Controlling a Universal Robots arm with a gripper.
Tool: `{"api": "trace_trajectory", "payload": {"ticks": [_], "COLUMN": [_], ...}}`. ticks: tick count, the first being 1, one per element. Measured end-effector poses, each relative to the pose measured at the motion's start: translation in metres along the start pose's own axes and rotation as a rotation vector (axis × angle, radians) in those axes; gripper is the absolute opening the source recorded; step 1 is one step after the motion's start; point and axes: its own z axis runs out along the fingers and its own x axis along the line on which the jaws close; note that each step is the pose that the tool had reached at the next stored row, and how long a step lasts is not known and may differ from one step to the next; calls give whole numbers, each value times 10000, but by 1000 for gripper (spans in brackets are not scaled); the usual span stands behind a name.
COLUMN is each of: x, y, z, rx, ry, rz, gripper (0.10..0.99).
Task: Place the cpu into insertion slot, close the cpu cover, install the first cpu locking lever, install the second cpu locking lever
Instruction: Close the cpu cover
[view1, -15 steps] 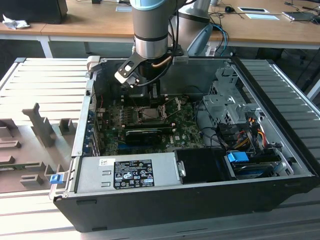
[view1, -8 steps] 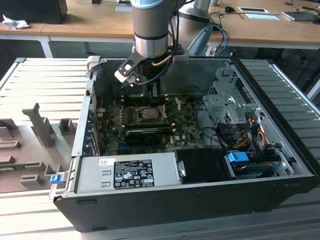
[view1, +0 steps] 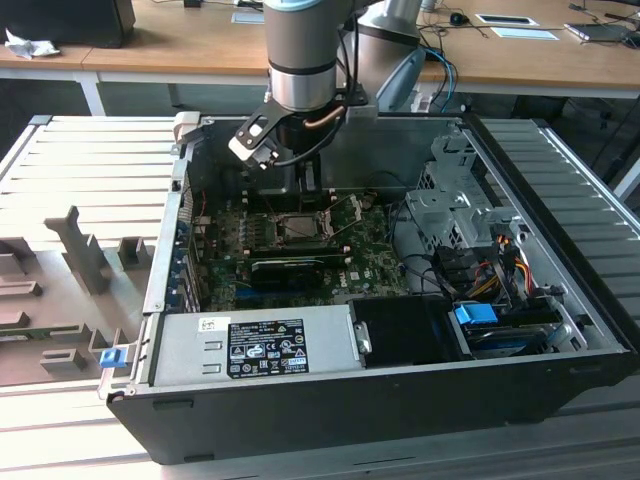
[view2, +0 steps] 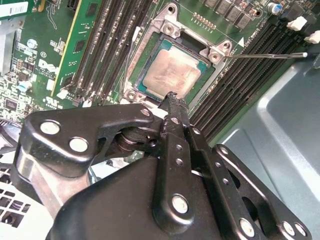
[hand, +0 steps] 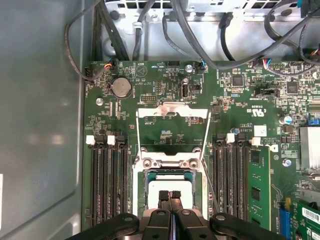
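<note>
- Right now the gripper (view1: 300, 185) hangs low inside the open computer case (view1: 350, 410), toward its far wall and left of centre in the exterior view.
- Its jaws are pressed together with nothing between them; in the first wrist view the fingertips (hand: 163, 196) sit just over the cpu (hand: 151, 195).
- The cpu lies flat in its socket on the green motherboard (hand: 165, 80), with memory slots (hand: 107, 180) on either side.
- The cpu cover (hand: 172, 109) is swung open off the socket.
- A thin locking lever (view2: 265, 56) sticks out free beside the socket.
</note>
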Motion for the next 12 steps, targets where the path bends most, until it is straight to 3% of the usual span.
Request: {"api": "trace_trajectory", "payload": {"ticks": [8,12], "x": [1,6], "y": [5,27], "z": [-53,-121], "rx": [0,0], "ry": [-1,-5], "rz": [0,-1], "gripper": [106,106]}}
